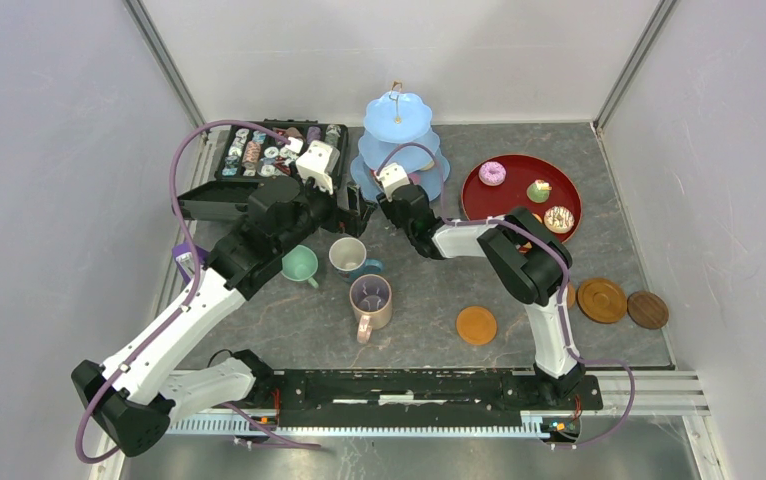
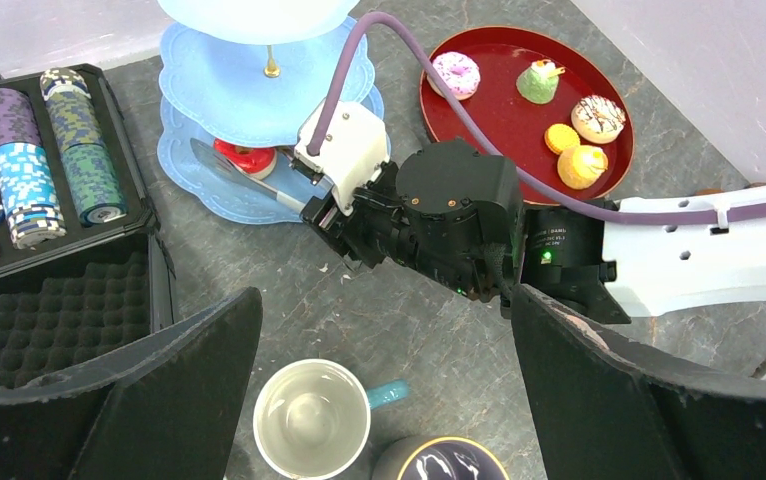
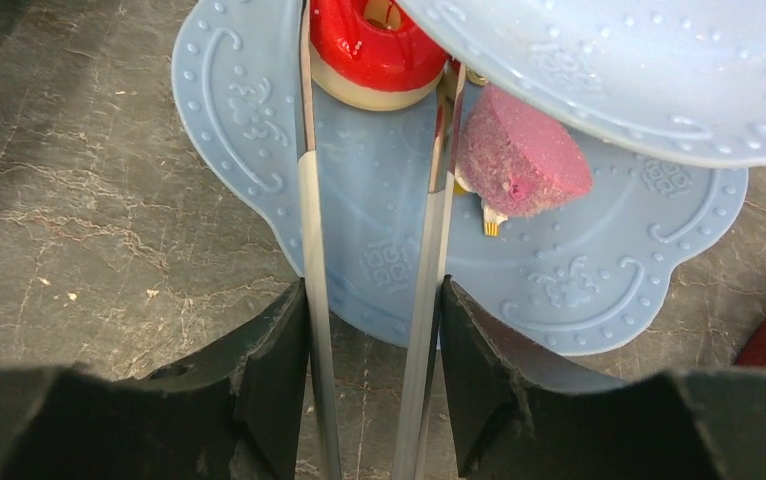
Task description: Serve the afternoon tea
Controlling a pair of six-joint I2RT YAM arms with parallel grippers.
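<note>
The pale-blue three-tier stand (image 1: 399, 115) is at the back centre. My right gripper (image 3: 374, 330) is shut on metal tongs (image 3: 309, 230), whose two arms reach onto the bottom tier (image 3: 559, 270) on either side of a red doughnut (image 3: 377, 45). A pink cake wedge (image 3: 519, 150) lies beside it. My left gripper (image 2: 384, 380) hangs open and holds nothing, above a white-and-blue mug (image 2: 311, 418) and a pink-purple mug (image 2: 439, 460). A mint green mug (image 1: 299, 265) stands to their left. More pastries, among them a pink doughnut (image 1: 492, 173), sit on the red tray (image 1: 474, 190).
An open black case (image 2: 29, 150) of round chips lies at the back left. Four brown coasters (image 1: 476, 325) (image 1: 601, 299) (image 1: 647, 309) lie on the right half of the table. The two wrists are close together in front of the stand.
</note>
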